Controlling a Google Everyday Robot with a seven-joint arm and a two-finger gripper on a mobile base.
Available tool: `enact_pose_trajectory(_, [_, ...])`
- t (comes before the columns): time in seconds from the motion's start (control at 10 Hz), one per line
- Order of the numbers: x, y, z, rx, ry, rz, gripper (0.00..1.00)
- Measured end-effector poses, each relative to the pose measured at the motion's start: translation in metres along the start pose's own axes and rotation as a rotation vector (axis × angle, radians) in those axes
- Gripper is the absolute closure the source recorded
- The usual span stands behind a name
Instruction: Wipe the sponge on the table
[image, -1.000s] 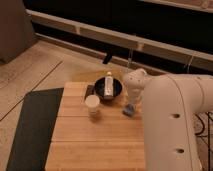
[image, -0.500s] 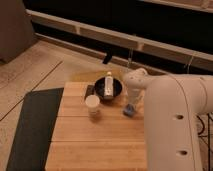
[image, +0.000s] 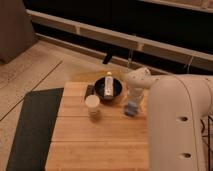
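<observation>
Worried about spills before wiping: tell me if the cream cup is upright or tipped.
Upright: the cup stands on the table, round mouth facing up. The pincer is down at the sponge.

Dim, warm light. The speckled pale floor (image: 45, 65) runs to a dark wall (image: 150, 20) with 1 long pale ledge (image: 100, 32). A dark grey mat (image: 32, 125) lies beside the surface (image: 100, 140), and the gripper (image: 131, 99) hangs low over its far right part.

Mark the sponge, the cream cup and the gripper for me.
sponge (image: 131, 110), camera view, on its blue-grey side.
cream cup (image: 92, 102), camera view, on its open top.
gripper (image: 132, 99), camera view, on its lower end, right over the sponge.
</observation>
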Motion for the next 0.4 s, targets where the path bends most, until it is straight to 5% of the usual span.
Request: enact_pose_trajectory(0.4, [-0.0004,0.0010,-0.0056,-0.012,-0.002,0.004,0.20])
